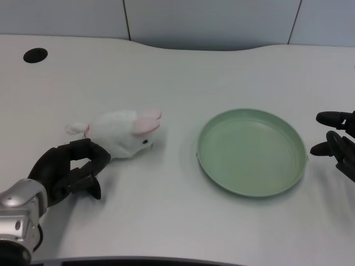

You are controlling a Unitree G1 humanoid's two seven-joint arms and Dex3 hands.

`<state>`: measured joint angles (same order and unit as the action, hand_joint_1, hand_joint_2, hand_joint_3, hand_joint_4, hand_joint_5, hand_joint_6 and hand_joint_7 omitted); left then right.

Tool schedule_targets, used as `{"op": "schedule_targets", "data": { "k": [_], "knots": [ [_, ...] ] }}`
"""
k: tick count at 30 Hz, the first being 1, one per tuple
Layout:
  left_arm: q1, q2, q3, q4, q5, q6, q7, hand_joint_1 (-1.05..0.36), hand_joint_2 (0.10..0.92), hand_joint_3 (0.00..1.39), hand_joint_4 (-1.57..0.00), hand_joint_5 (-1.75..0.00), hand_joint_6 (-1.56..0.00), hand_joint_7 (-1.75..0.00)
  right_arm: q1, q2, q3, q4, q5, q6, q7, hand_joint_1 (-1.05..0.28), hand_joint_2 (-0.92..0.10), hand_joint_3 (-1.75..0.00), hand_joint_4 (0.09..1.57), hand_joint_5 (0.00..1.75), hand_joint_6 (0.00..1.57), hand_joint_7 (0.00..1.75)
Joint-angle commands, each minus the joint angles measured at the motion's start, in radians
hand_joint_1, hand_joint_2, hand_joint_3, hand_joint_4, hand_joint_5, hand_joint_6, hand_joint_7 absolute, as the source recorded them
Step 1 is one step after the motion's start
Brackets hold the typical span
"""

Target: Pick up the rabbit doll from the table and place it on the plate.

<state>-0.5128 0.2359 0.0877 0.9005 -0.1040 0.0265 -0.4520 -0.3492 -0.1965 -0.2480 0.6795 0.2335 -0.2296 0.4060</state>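
The left hand (71, 169) sits low, fingers curled and apart, holding nothing, tips turned away from the rabbit (122, 134) lying beyond it. The plate (252, 152) stands well off to its right.

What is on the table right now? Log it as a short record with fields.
doll: white rabbit doll with pink ears, lying on the table, left of the plate
plate: green plate, nothing on it
left hand: left hand beside the doll, fingers curled, at its near side; grip not evident
task state: doll not yet on plate
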Motion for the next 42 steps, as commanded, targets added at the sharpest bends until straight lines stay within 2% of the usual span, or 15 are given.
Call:
{"op": "schedule_targets", "data": {
  "k": [1,3,7,10,13,15,22,29,32,37,40,41,42],
  "knots": [
    [0.019,0.004,0.001,0.008,0.002,0.02,0.003,-0.45,0.921,0.35,-0.8,-1.75,-0.61,-1.72,0.01,-0.017,-0.008,-0.005,0.005,-0.004,-0.005,-0.27,-0.92,-0.48,0.36,1.36,0.41,0.85],
    [0.026,0.006,-0.001,0.001,0.006,0.014,0.002,-0.46,0.921,0.35,-0.8,-1.75,-0.61,-1.72,0.009,-0.015,-0.009,0.004,0.004,-0.019,-0.003,-0.29,-0.92,-0.47,0.37,1.37,0.41,0.86],
    [0.035,0.008,0.0,-0.013,0.005,0.024,0.001,-0.47,0.921,0.35,-0.8,-1.75,-0.6,-1.72,0.011,-0.015,-0.005,0.005,-0.004,-0.026,-0.011,-0.29,-0.92,-0.46,0.36,1.37,0.41,0.86],
    [0.036,0.012,-0.003,-0.018,0.007,0.032,-0.008,-0.46,0.921,0.35,-0.79,-1.75,-0.59,-1.72,0.015,-0.014,-0.002,-0.011,-0.006,-0.015,-0.02,-0.29,-0.92,-0.46,0.35,1.35,0.41,0.86],
    [0.039,0.021,-0.021,-0.017,0.025,0.01,-0.017,-0.48,0.921,0.36,-0.79,-1.75,-0.58,-1.74,0.011,-0.015,-0.003,-0.004,-0.002,-0.006,-0.021,-0.29,-0.92,-0.46,0.35,1.34,0.41,0.85],
    [0.042,0.021,-0.019,-0.016,0.02,-0.008,-0.026,-0.48,0.921,0.36,-0.78,-1.75,-0.58,-1.75,0.012,-0.016,-0.003,-0.005,-0.001,-0.008,-0.017,-0.29,-0.92,-0.45,0.35,1.34,0.42,0.86],
    [0.057,0.009,-0.001,-0.031,0.0,-0.06,-0.03,-0.48,0.921,0.35,-0.76,-1.75,-0.58,-1.68,0.019,-0.015,0.002,-0.023,-0.005,-0.004,-0.027,-0.26,-0.92,-0.48,0.36,1.34,0.42,0.85],
    [0.075,0.003,0.0,-0.056,-0.001,-0.101,-0.025,-0.49,0.921,0.35,-0.74,-1.75,-0.58,-1.63,0.022,-0.016,0.005,-0.021,-0.004,-0.008,-0.023,-0.27,-0.92,-0.47,0.37,1.32,0.41,0.83],
    [0.101,0.002,-0.015,-0.131,0.029,-0.207,0.007,-0.52,0.921,0.34,-0.72,-1.75,-0.61,-1.58,0.027,-0.01,0.008,-0.034,-0.006,-0.002,-0.034,-0.28,-0.92,-0.47,0.38,1.33,0.42,0.84],
    [0.139,0.019,-0.052,-0.244,0.122,-0.325,0.098,-0.54,0.921,0.36,-0.69,-1.75,-0.62,-1.52,0.038,-0.011,0.019,-0.059,-0.015,0.009,-0.044,-0.29,-0.92,-0.47,0.36,1.33,0.42,0.84],
    [0.134,0.062,-0.093,-0.292,0.231,-0.404,0.162,-0.51,0.921,0.36,-0.59,-1.75,-0.5,-1.62,0.042,-0.012,0.026,-0.065,-0.023,0.003,-0.046,-0.28,-0.92,-0.48,0.35,1.32,0.41,0.83],
    [0.128,0.077,-0.107,-0.308,0.263,-0.416,0.176,-0.52,0.921,0.36,-0.55,-1.75,-0.47,-1.6,0.043,-0.011,0.026,-0.067,-0.025,0.005,-0.048,-0.27,-0.92,-0.48,0.35,1.32,0.41,0.82],
    [0.122,0.088,-0.116,-0.319,0.283,-0.429,0.183,-0.52,0.921,0.34,-0.5,-1.71,-0.47,-1.48,0.044,-0.01,0.026,-0.071,-0.025,0.009,-0.05,-0.28,-0.92,-0.48,0.35,1.31,0.41,0.82]
  ]
}}
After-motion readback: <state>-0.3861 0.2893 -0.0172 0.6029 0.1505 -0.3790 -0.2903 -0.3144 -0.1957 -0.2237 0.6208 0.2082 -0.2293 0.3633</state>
